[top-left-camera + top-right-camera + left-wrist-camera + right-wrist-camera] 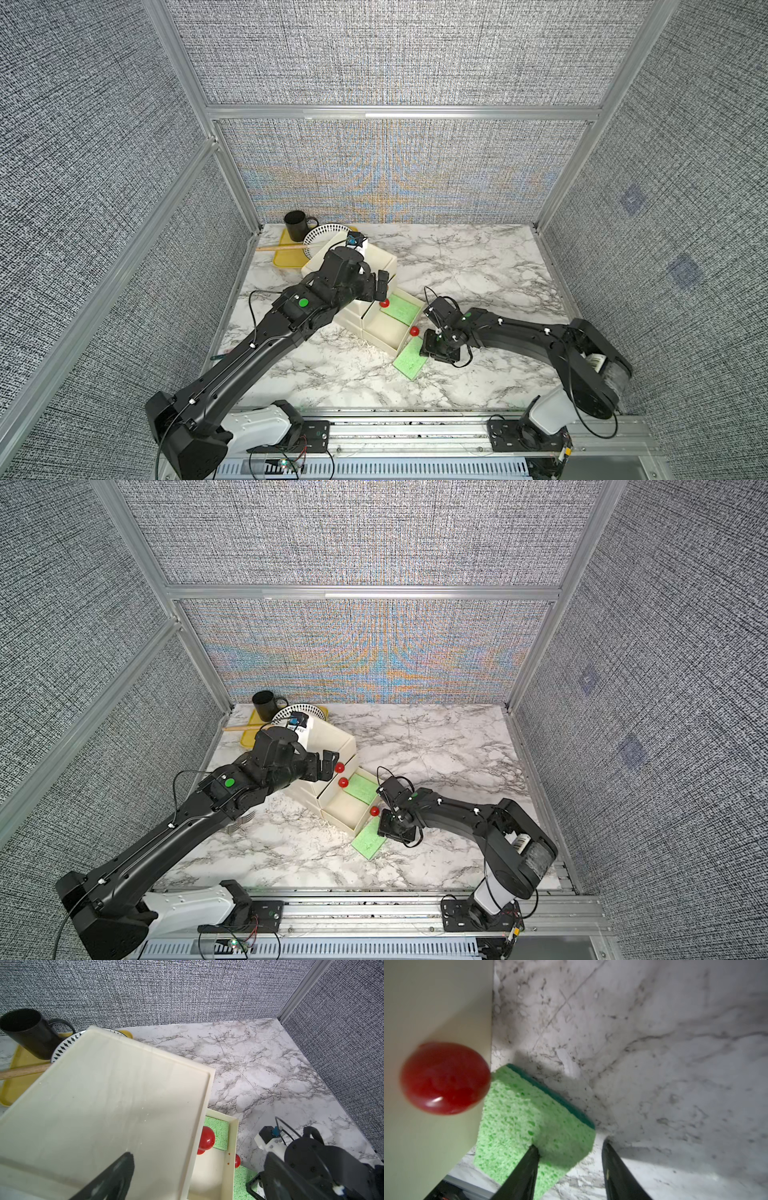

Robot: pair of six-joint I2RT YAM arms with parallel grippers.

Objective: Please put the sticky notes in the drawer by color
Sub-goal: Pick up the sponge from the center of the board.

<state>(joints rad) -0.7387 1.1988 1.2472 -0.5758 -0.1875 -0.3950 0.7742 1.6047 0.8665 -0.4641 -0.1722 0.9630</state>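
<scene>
The right claw, jaws apart, straddled one corner of the thin green sponge-textured sticky-note pad. The pad lay on the marble table, just outside the open cream bottom drawer. The left claw, wide open, stood farther off.

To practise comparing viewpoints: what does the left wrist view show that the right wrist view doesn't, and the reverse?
Left wrist only: mug, plate, cabinet top, the green pad in the open drawer.
Right wrist only: the loose pad's dark bottom layer, and the right gripper's fingertip on it.
Both: that loose pad, a red knob, the marble table.
</scene>
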